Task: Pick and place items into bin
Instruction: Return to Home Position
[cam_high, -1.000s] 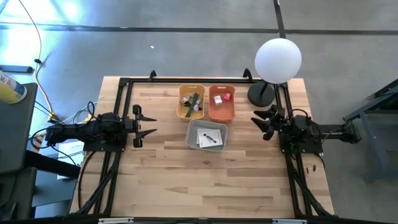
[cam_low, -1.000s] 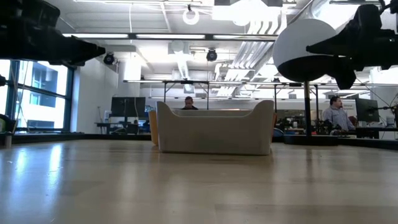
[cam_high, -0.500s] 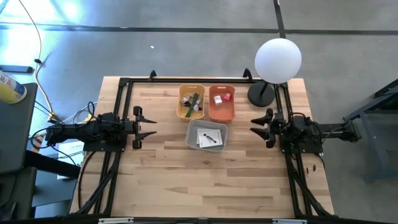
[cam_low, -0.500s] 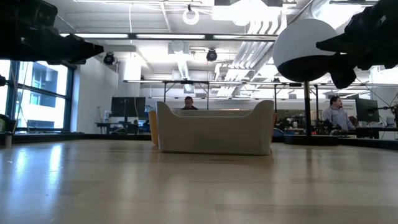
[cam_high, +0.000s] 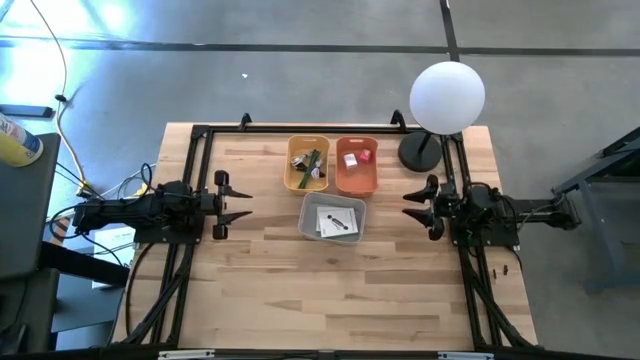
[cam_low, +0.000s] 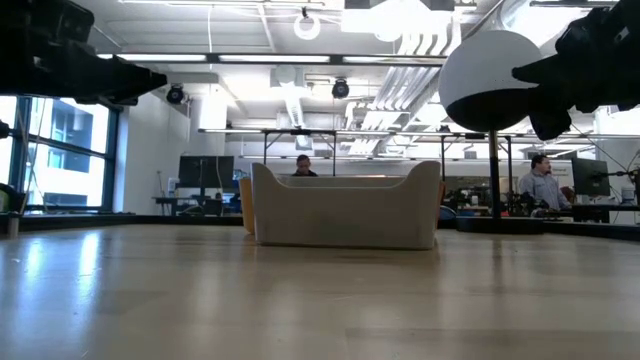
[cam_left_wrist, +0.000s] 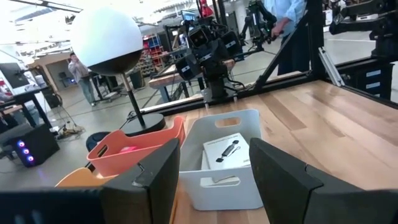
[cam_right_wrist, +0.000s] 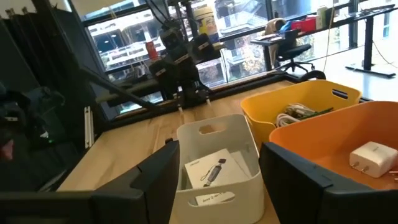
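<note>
A grey bin (cam_high: 333, 217) near the table's middle holds two white flat packets with dark marks (cam_high: 337, 221); they also show in the left wrist view (cam_left_wrist: 227, 151) and the right wrist view (cam_right_wrist: 211, 168). Behind it, a yellow bin (cam_high: 307, 163) holds a green-handled tool (cam_high: 309, 160) and small bits. An orange bin (cam_high: 356, 166) holds red and white cubes (cam_high: 357, 156). My left gripper (cam_high: 245, 201) is open and empty, left of the bins and above the table. My right gripper (cam_high: 407, 204) is open and empty, right of the bins.
A white globe lamp (cam_high: 447, 97) stands on a dark round base (cam_high: 418, 152) at the far right, close behind my right arm. A black frame (cam_high: 200, 135) runs along the table's far and side edges. Bare wood (cam_high: 330, 290) lies toward the near edge. People show in the room behind (cam_low: 545, 185).
My right gripper has turned from a slant to point level at the bins and has shifted slightly toward the table's near edge. It stays open. The bins and their contents have not moved.
</note>
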